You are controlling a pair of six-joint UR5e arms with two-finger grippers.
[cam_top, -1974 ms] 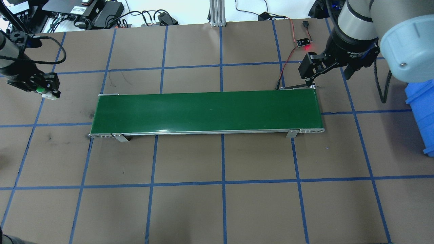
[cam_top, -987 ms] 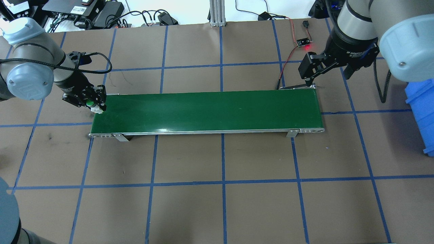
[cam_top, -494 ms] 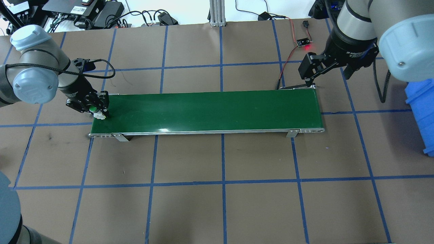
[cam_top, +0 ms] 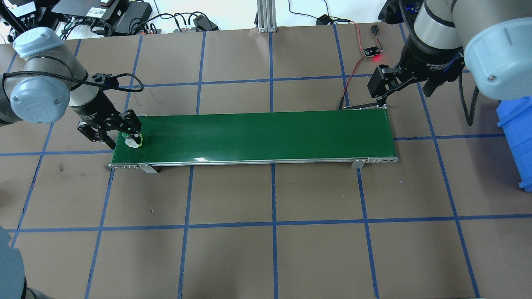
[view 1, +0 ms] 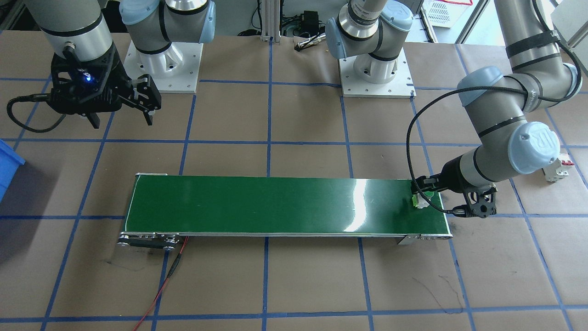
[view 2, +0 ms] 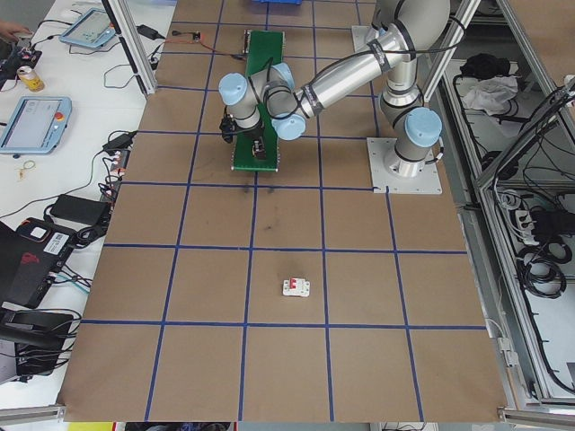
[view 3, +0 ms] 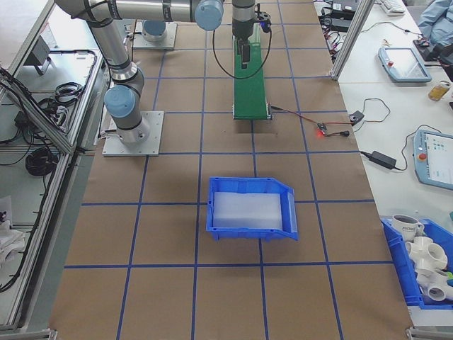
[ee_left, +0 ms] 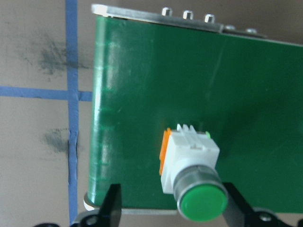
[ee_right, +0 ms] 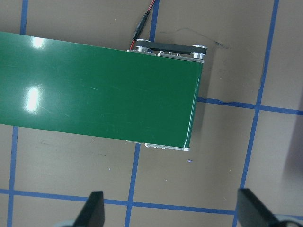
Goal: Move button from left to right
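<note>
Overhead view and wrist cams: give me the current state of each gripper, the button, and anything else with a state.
left gripper: open, fingers either side of the button.
button: standing upright on the belt, released.
conveyor belt: bare apart from the button.
right gripper: open, empty, above the belt's other end.
small board: red light on.

Left gripper [ee_left: 170, 208] fingertips cut off by frame; contact w/ button [ee_left: 191, 177] unclear

Both arms are made of silver-grey metal tubes with pale blue-grey round caps at the joints. Each cap has small screws. The grippers are black, and a black cable runs in a loop along each wrist. The bases are white.
</note>
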